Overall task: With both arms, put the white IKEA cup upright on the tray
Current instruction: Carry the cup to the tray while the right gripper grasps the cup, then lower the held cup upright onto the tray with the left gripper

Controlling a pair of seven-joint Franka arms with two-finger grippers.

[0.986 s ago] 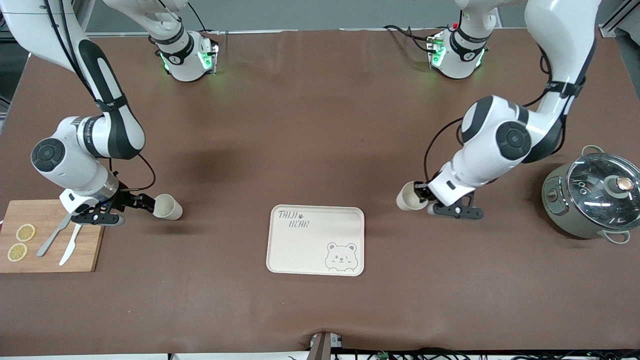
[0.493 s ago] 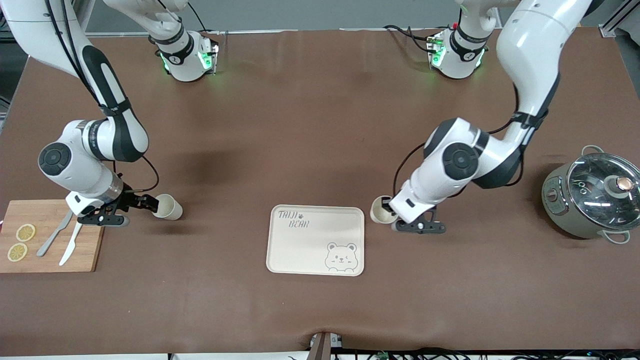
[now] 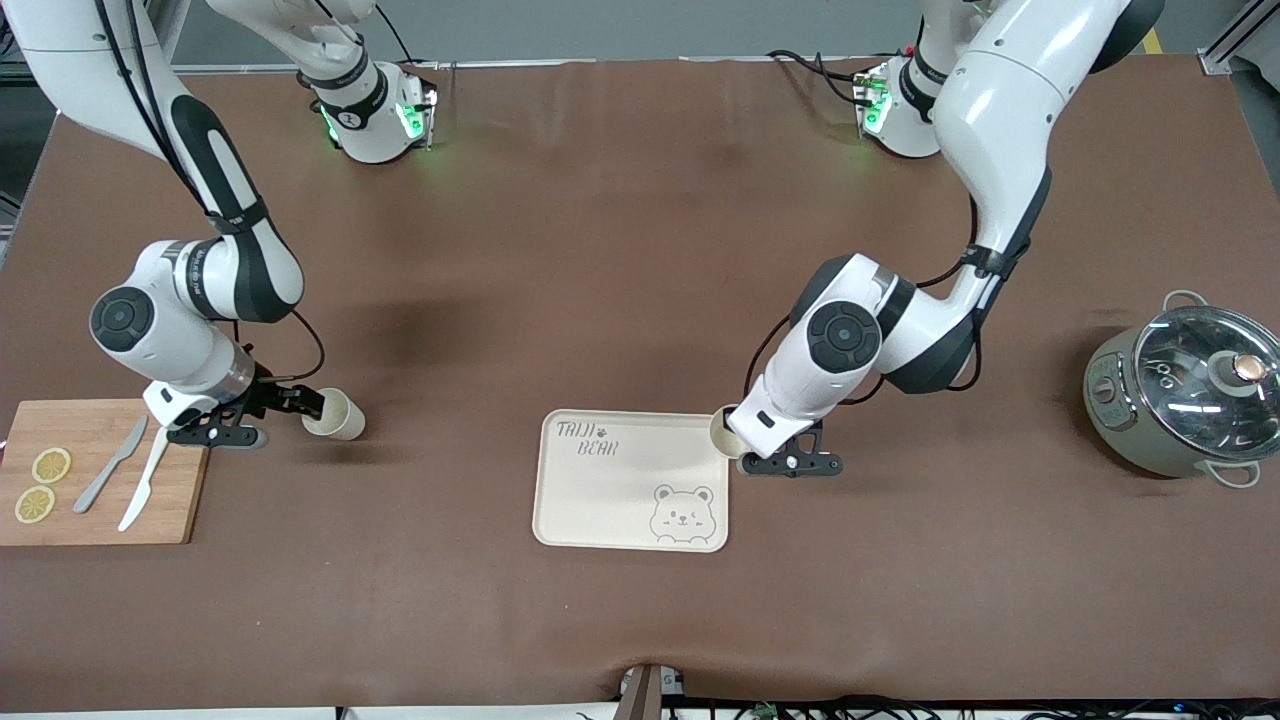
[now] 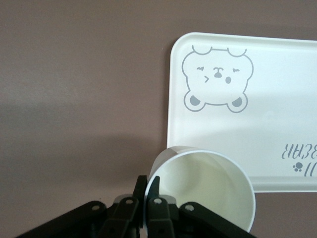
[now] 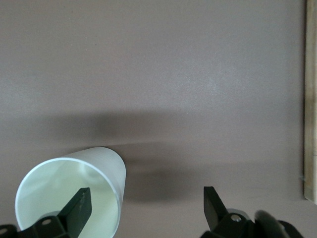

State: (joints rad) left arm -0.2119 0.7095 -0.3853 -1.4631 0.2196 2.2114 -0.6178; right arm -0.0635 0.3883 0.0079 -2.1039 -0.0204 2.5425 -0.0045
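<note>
**Mara:** How far along was the job at that moment?

**Theo:** Partway, as far as the views showed. The tray [image 3: 600, 500] lay bare on the bench [image 3: 620, 250], nothing set down on it yet. The left gripper [image 3: 738, 445] was clenched on the rim of one white cup [image 3: 724, 432], one finger inside the wall and one outside, and carried it over the tray's edge at the left arm's end. The left wrist view showed that cup's mouth open toward the camera, just over the tray's corner on the bear's side.

**Mara:** And the second cup?

**Theo:** The other white cup [image 3: 337, 414] rested on the bench beside the cutting board [image 3: 90, 520], well apart from the tray. The right gripper [image 3: 300, 408] was spread wide at its rim; in the right wrist view one finger sat inside the mouth and the other stood clear of the wall, so nothing was gripped there.

**Mara:** So what was left?

**Theo:** By his reckoning, lowering the carried cup upright onto the tray, then grasping and bringing over the second.

**Mara:** The count?

**Theo:** Two cups, one tray, two arms, one cutting board bearing two lemon slices [image 3: 42, 484] and two knives [image 3: 142, 490], plus one lidded cooker [image 3: 1185, 395] at the left arm's end.
</note>
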